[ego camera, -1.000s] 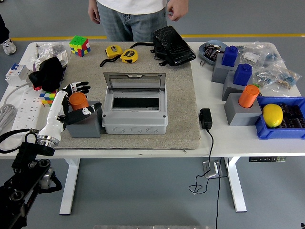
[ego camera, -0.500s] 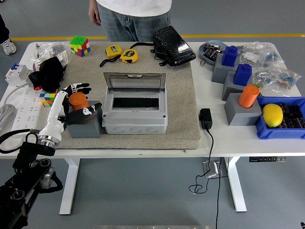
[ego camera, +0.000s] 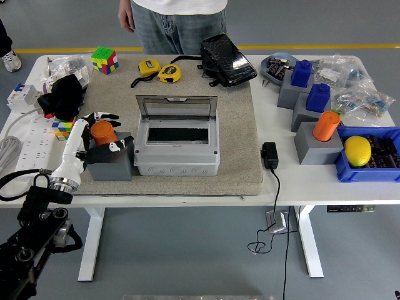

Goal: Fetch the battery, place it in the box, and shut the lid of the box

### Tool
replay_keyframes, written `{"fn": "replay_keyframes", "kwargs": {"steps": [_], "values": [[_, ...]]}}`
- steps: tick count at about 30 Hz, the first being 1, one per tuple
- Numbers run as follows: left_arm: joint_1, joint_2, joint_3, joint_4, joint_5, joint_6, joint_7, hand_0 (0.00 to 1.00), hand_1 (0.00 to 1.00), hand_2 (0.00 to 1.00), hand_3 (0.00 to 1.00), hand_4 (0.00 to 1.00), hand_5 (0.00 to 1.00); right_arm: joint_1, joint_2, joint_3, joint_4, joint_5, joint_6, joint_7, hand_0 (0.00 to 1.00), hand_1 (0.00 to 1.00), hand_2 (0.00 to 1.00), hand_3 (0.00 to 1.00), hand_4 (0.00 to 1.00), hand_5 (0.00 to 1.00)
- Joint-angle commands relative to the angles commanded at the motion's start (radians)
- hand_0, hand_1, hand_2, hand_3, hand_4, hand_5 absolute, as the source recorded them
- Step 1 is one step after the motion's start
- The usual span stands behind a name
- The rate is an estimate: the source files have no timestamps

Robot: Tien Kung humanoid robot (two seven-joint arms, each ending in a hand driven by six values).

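An orange cylinder battery (ego camera: 102,132) stands upright in a grey holder block (ego camera: 111,164) at the left end of the beige mat. My left hand (ego camera: 105,130) wraps around it, black fingers (ego camera: 104,116) curled behind and thumb in front, not yet shut on the battery. The grey box (ego camera: 177,159) sits just right of the block. Its clear lid (ego camera: 177,107) is swung up and back, leaving the dark inside showing. My right arm is out of the picture.
A person stands at the far edge, one hand (ego camera: 125,17) hanging. Tape measures (ego camera: 160,70), a black pouch (ego camera: 227,59) and a Rubik's cube (ego camera: 104,60) lie behind. On the right are grey blocks with blue (ego camera: 318,97) and orange (ego camera: 325,125) batteries, a lemon (ego camera: 357,150) and a power adapter (ego camera: 270,155).
My left hand's fingers have curled in a little tighter around the orange battery. The person has shifted slightly back; the box and battery have not moved.
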Motion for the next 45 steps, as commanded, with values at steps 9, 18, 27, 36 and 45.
{"fn": "replay_keyframes", "kwargs": {"steps": [9,18,27,36,45], "values": [[0.001,-0.004,0.004,0.004,-0.01,0.011,-0.006,0.3,0.487,0.461,0.453,0.998,0.013,-0.003,-0.002,-0.002,0.0,0.001,-0.001,0.001,0.84,0.846,0.809,0.854,0.998,0.998],[0.001,-0.006,0.006,0.007,-0.013,0.023,-0.01,0.273,0.474,0.452,0.442,0.998,0.002,-0.004,-0.003,-0.001,0.0,0.001,-0.002,0.001,0.839,0.847,0.809,0.854,0.998,0.998],[0.001,-0.007,0.009,0.008,-0.016,0.034,-0.013,0.162,0.353,0.364,0.35,0.998,0.003,-0.004,-0.003,-0.001,0.0,0.003,-0.002,0.001,0.839,0.847,0.809,0.855,0.998,0.998],[-0.001,-0.008,0.01,0.008,-0.011,0.044,-0.012,0.146,0.31,0.331,0.307,0.998,0.013,-0.002,-0.004,0.002,0.0,0.002,-0.002,0.002,0.839,0.847,0.809,0.855,0.998,0.998],[-0.005,-0.009,0.016,0.005,-0.011,0.059,-0.013,0.144,0.277,0.304,0.275,0.997,0.037,-0.001,-0.002,0.001,0.0,0.003,-0.002,0.002,0.838,0.847,0.809,0.854,0.998,0.998]]}}
